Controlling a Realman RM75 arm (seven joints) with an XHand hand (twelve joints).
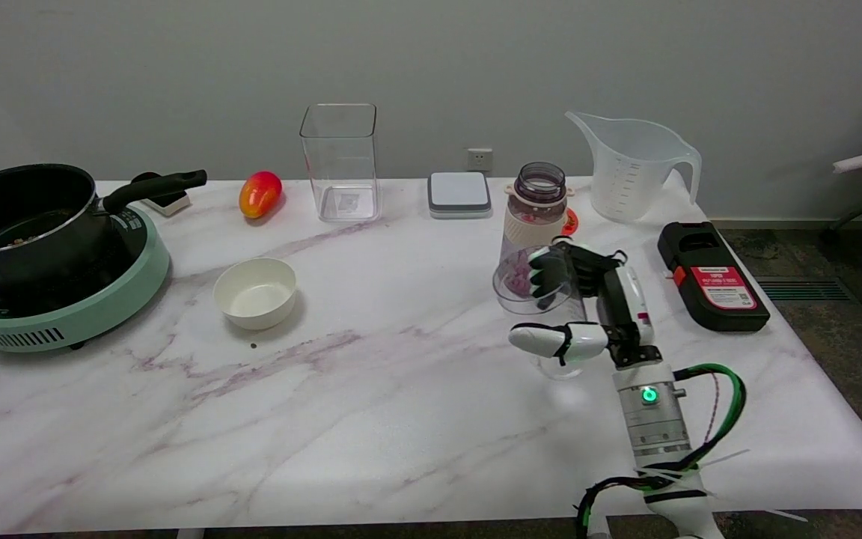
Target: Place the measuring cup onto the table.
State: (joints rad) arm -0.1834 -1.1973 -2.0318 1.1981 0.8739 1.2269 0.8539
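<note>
The right hand [577, 307] is wrapped around a small clear plastic measuring cup [539, 299], dark fingers [551, 271] curled over its far rim, white thumb [551, 340] across its near side; the cup sits inside the grasp, just in front of the squat clear bottle with a beige sleeve [536, 213], its long axis close to upright, mouth slightly tilted towards the bottle; whether its base already touches the white marble-patterned table [371, 404] cannot be told; the release looks to depend on straight lowering.
</note>
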